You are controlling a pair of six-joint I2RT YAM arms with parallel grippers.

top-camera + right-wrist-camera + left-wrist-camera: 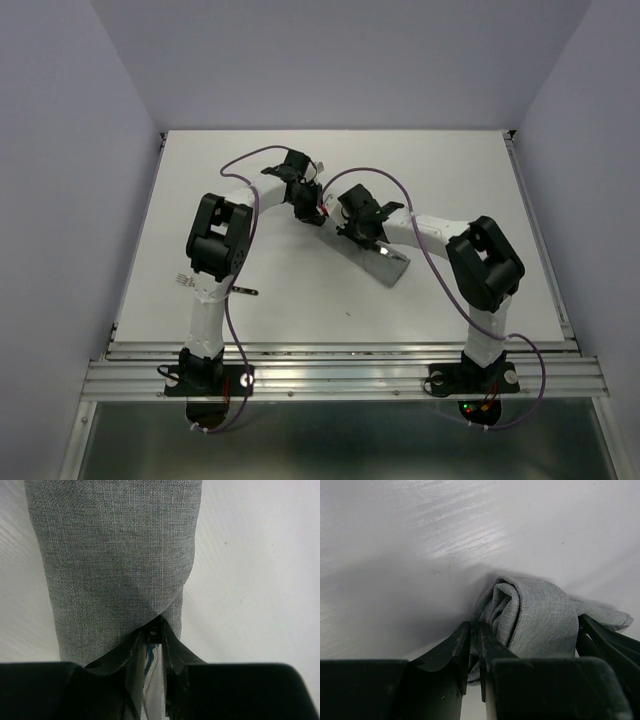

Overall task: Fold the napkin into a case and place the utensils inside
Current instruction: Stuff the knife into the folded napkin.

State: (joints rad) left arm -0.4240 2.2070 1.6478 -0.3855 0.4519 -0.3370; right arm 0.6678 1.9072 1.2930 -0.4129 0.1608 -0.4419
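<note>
- The case [390,266] is a narrow grey strip lying slantwise mid-bench [300,315], running from far left to near right.
- The left gripper [303,208] has its fingers nearly together, pinching the bunched, rolled far end [535,615] of the case.
- The right gripper [362,232] is clamped on a metal utensil at the case [115,555], which lies flat on the bench.
- Whether anything sits inside the case cannot be told.
- Another utensil lies outside it at the bench's left edge, partly hidden by the left arm and well apart from the case.
</note>
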